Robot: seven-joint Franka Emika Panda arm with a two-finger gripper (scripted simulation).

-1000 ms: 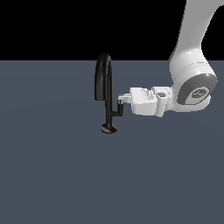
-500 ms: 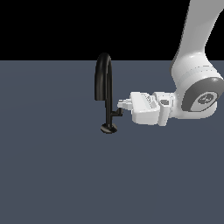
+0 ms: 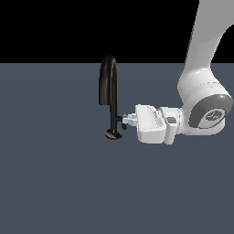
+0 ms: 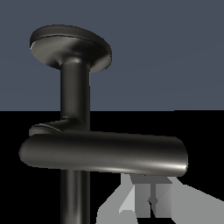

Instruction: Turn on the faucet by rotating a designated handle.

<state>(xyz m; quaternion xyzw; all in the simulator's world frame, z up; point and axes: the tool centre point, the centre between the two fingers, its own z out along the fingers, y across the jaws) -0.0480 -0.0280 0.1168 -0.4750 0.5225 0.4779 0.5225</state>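
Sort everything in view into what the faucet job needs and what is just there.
Needed for the job:
- faucet, black gooseneck on a round base
- handle, short lever off the stem
- gripper, at the handle; whether it is open or shut cannot be told

Just there:
- table, plain grey surface; nothing else lies on it

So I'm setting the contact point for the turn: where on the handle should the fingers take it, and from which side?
Probably the handle's short end bar, away from the faucet's stem, approached from the exterior view's right where the gripper is. That bar juts out sideways, giving leverage.
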